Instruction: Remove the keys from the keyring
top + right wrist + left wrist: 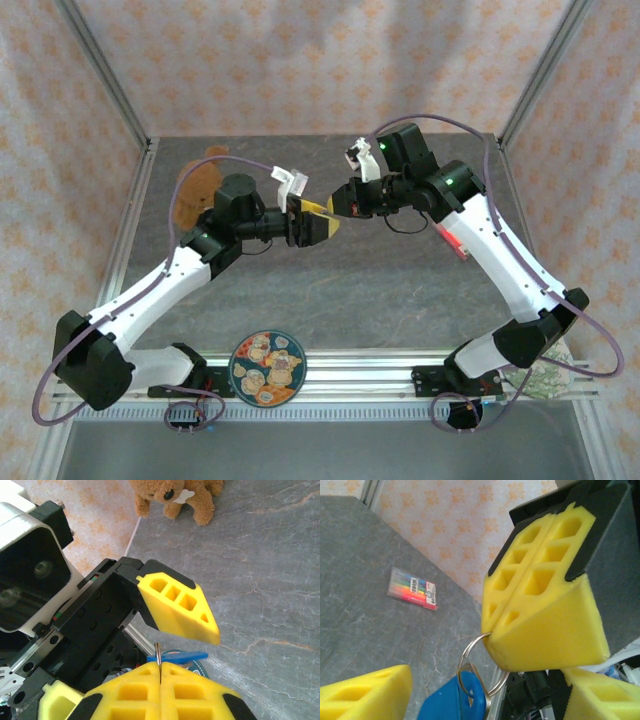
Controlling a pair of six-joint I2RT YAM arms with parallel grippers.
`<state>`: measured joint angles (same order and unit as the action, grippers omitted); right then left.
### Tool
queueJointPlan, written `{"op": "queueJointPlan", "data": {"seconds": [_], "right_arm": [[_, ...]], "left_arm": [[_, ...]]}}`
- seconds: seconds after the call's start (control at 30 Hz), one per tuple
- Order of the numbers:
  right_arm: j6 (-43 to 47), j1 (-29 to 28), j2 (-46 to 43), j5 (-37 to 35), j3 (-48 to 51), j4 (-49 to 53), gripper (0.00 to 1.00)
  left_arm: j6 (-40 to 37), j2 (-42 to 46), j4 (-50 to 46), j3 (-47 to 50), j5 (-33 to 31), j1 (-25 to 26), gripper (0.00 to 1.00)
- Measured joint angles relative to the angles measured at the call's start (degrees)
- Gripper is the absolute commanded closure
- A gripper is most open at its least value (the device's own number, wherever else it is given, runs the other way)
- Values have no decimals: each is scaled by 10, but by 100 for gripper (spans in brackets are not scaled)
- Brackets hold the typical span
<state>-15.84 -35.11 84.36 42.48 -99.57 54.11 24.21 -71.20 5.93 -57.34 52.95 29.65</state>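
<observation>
My right gripper (345,205) (160,680) is shut on a thin silver keyring (158,652), held in the air over the middle of the table. In the left wrist view the keyring (462,656) sticks out below those closed yellow fingers (540,605). A blue plastic tag (447,700) and a pale silvery key (481,680) hang on it. My left gripper (322,228) (485,700) faces the right one. It is open, and its yellow fingers (365,692) stand wide on either side of the blue tag (182,656) without touching it.
A brown teddy bear (198,190) lies at the back left. A pack of coloured markers (413,588) lies on the grey tabletop to the right. A round patterned plate (267,367) sits at the near edge between the arm bases, and another plate (540,380) is at the near right.
</observation>
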Motion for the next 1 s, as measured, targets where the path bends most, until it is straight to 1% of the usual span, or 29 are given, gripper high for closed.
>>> {"op": "queueJointPlan", "data": {"seconds": [0.17,0.23,0.33,0.4,0.5,0.57,0.73,0.83,1.0], "right_arm": [[0,0,-2,0,1,-1,100],[0,0,-3,0,1,-1,100],[0,0,-5,0,2,-2,100],[0,0,-7,0,4,-2,100],[0,0,-9,0,5,-2,100],[0,0,-10,0,6,-2,100],[0,0,-11,0,7,-2,100],[0,0,-11,0,7,-2,100],[0,0,-12,0,7,-2,100]], "left_arm": [[0,0,0,0,7,0,55],[-4,5,-4,0,6,0,56],[-10,19,-12,0,6,0,62],[-16,28,-19,0,6,0,63],[-21,32,-26,0,6,0,68],[-23,32,-31,0,4,0,74],[-33,32,-47,0,2,0,75],[-37,33,-59,0,2,0,82],[-49,36,-73,0,-4,0,86]]}}
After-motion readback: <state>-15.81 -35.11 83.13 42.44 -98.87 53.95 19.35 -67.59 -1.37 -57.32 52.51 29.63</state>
